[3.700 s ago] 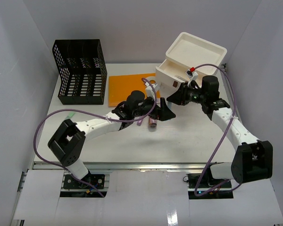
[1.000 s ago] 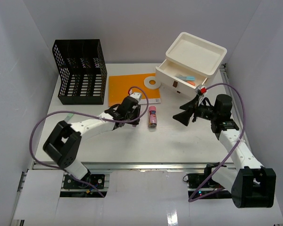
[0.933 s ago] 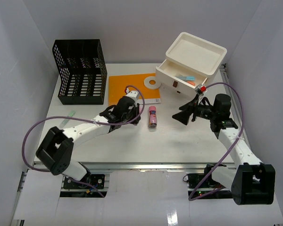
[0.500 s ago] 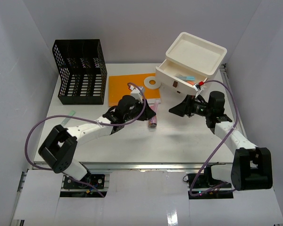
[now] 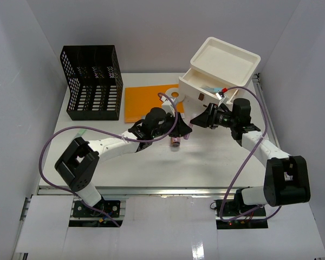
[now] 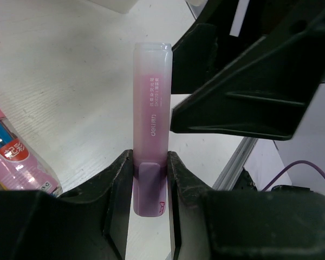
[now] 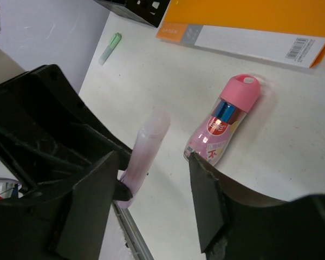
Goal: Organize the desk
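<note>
Right pincer [image 7: 151,165] nearer highlighter [image 6: 150,108] in left pincer [image 6: 150,165], pink bottle [image 7: 222,122] just beside

On your desk [image 5: 216,157]: black mesh rack [image 5: 92,81] in the far left corner, orange folder [image 5: 143,100] along the far edge, white drawer box [image 5: 222,67] far right — pink bottle [image 7: 227,116] near the middle.

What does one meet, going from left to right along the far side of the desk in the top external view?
black mesh rack → orange folder → white drawer box
</note>
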